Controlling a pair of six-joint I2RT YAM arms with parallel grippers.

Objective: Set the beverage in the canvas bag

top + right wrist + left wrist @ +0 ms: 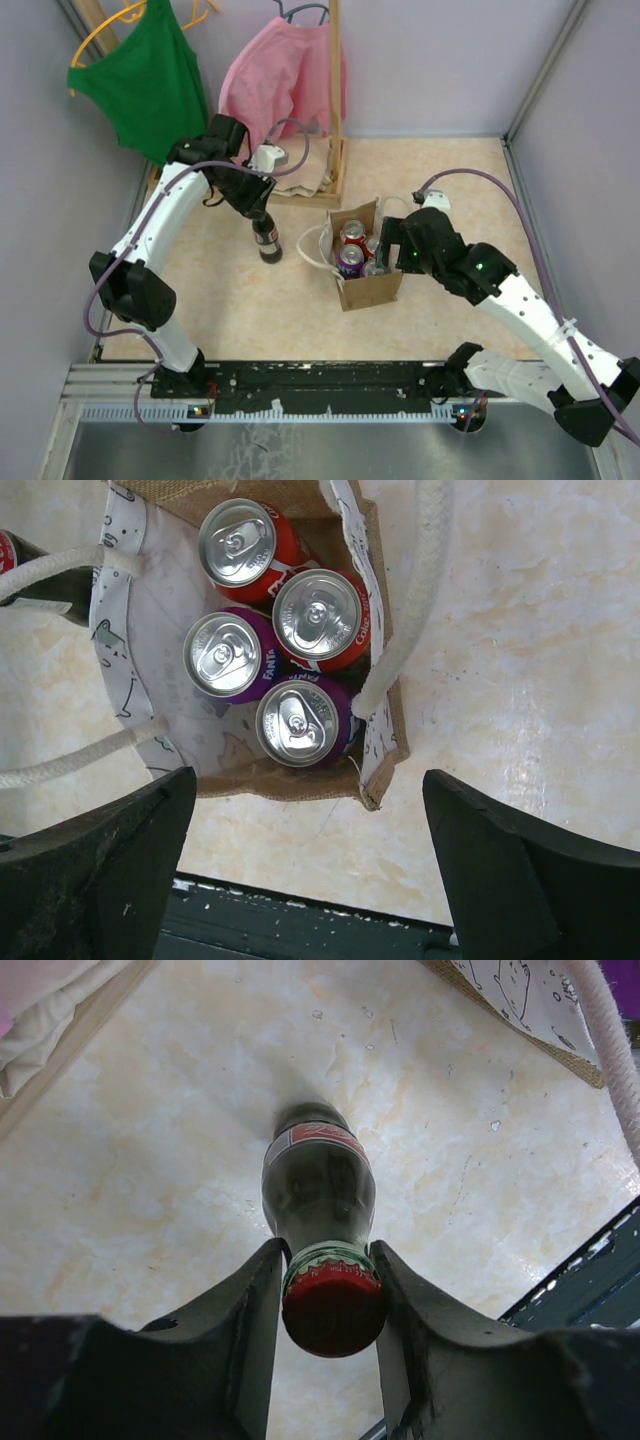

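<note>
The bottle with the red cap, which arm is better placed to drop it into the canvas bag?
Left. The left gripper is shut on the neck of the bottle, just beside the canvas bag. The right gripper hangs open over the bag, holding nothing; four cans already sit inside.

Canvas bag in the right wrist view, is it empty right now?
No, the canvas bag holds two red cans and two purple cans, standing upright with their silver tops showing.
</note>
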